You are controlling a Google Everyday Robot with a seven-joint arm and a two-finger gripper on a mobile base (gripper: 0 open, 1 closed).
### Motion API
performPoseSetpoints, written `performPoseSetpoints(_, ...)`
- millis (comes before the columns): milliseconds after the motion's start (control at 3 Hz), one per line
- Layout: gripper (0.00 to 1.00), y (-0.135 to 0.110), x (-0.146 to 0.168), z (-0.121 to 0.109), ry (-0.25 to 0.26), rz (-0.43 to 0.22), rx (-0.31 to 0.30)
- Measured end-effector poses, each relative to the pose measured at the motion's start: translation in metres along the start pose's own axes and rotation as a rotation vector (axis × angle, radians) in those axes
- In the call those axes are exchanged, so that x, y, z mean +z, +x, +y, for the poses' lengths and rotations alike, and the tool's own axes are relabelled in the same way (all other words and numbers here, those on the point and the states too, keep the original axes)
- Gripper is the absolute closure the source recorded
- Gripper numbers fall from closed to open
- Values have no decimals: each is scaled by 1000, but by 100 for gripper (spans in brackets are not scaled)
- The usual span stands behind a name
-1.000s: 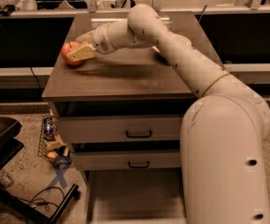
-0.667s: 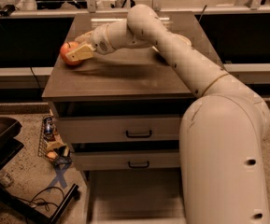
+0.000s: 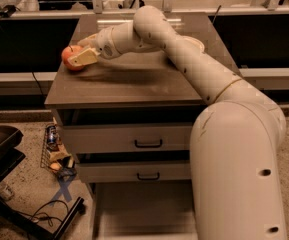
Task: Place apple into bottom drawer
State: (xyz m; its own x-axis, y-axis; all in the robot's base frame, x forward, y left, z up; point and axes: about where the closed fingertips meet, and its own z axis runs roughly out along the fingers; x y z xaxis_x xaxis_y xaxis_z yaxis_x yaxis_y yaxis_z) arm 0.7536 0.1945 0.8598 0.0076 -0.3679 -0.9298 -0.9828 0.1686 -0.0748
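Gripper [image 3: 77, 55] touching apple [image 3: 68, 54] at cabinet [image 3: 134, 84] edge; open bottom drawer [image 3: 144, 209] unobstructed

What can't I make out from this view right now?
Camera view:
The round red-orange apple: right side covered by the gripper at the cabinet top's left edge; resting or lifted, unclear.
The wide grey-beige bottom drawer: right part hidden by the white arm, front cut off by the lower edge.

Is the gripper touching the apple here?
Touching. In the camera view the gripper, at the left edge of the cabinet top, presses a tan finger against the apple; no gap shows.
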Motion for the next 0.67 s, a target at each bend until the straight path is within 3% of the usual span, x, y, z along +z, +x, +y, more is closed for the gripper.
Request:
performPoseSetpoints(333,0,0,4,2,-7,0,1)
performPoseSetpoints(667,0,0,5,2,-8,0,1)
